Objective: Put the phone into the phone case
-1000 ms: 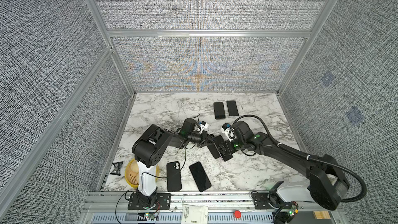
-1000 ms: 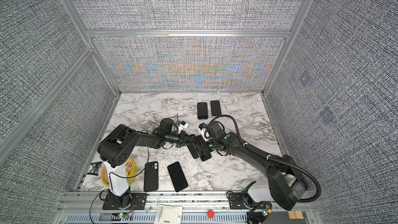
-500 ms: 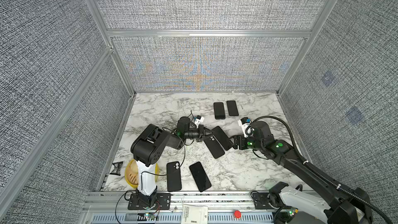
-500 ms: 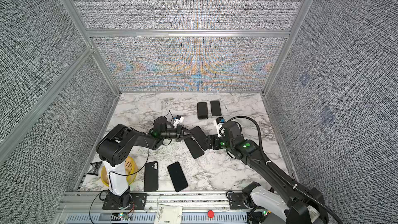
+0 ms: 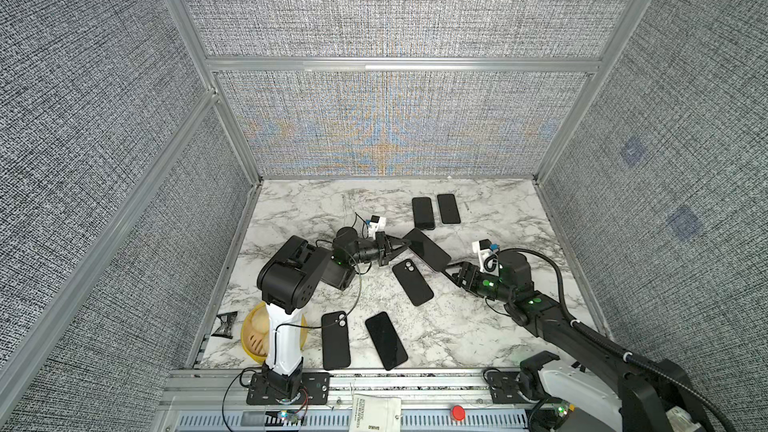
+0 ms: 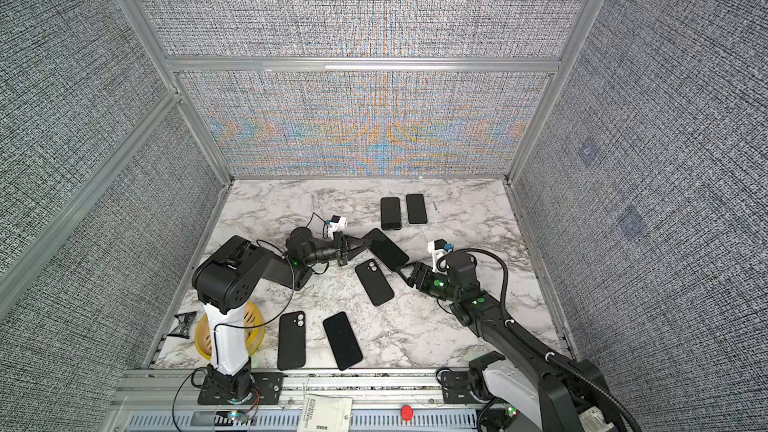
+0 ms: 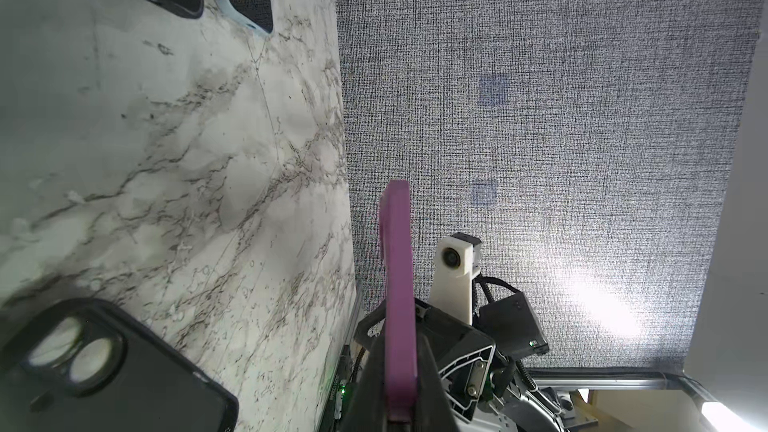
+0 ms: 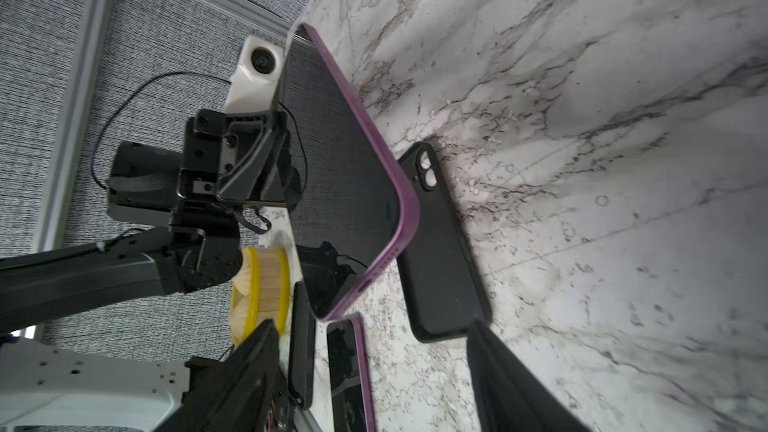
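Observation:
My left gripper [image 5: 404, 245] is shut on one short end of a phone [image 5: 428, 249] with a black screen and purple rim, holding it above the marble table, tilted. In the left wrist view the phone [image 7: 399, 284] shows edge-on between the fingers [image 7: 432, 371]. A black phone case [image 5: 412, 282] with a camera cutout lies flat just in front of it, also seen in the right wrist view [image 8: 440, 251]. My right gripper [image 5: 451, 274] stands open at the phone's free end [image 8: 349, 176], its fingers [image 8: 511, 376] wide apart with nothing between them.
Two dark phones [image 5: 423, 213] [image 5: 448, 209] lie at the back. Near the front edge lie another black case [image 5: 335, 340] and a purple-rimmed phone [image 5: 385, 340]. A yellow basket [image 5: 254, 332] sits by the left arm's base, with a small dark wrapper [image 5: 224, 324] beside it.
The right gripper has let go and drawn back to the right, and its jaws have narrowed a little. The left gripper has carried the phone up and back, uncovering the black case.

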`<state>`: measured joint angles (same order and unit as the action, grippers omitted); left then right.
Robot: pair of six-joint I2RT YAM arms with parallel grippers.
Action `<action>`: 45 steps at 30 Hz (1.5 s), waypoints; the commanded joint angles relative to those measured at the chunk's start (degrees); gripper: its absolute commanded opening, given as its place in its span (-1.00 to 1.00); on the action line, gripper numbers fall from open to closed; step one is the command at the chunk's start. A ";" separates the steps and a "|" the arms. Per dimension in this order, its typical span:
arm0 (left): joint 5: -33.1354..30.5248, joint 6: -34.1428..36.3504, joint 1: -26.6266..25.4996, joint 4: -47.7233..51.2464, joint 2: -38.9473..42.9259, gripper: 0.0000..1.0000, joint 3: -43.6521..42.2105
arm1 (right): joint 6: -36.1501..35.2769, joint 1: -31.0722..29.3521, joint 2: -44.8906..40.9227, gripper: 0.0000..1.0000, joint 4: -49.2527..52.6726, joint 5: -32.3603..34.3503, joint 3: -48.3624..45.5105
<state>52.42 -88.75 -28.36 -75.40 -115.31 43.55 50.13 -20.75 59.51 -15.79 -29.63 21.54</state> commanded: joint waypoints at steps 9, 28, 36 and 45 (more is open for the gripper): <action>-1.91 -2.71 -0.39 -4.58 3.11 -1.00 -0.23 | 11.83 0.96 3.88 0.33 -24.78 -0.97 -3.69; -1.87 -4.41 -0.47 -4.75 0.22 -1.00 2.92 | 28.17 5.20 26.51 -0.25 -62.66 -6.27 -5.81; -2.22 -4.15 -0.50 -4.72 -0.96 -1.00 3.77 | 29.25 5.18 27.54 -0.32 -63.95 -6.67 -6.09; -2.23 -4.33 -0.52 -4.68 -1.79 -1.00 4.90 | 29.24 4.95 26.98 -0.27 -63.26 -6.50 -7.26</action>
<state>50.52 -93.23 -28.88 -77.03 -117.10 48.14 79.53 -15.75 86.65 -76.93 -36.23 14.52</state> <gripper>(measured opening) 0.104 0.364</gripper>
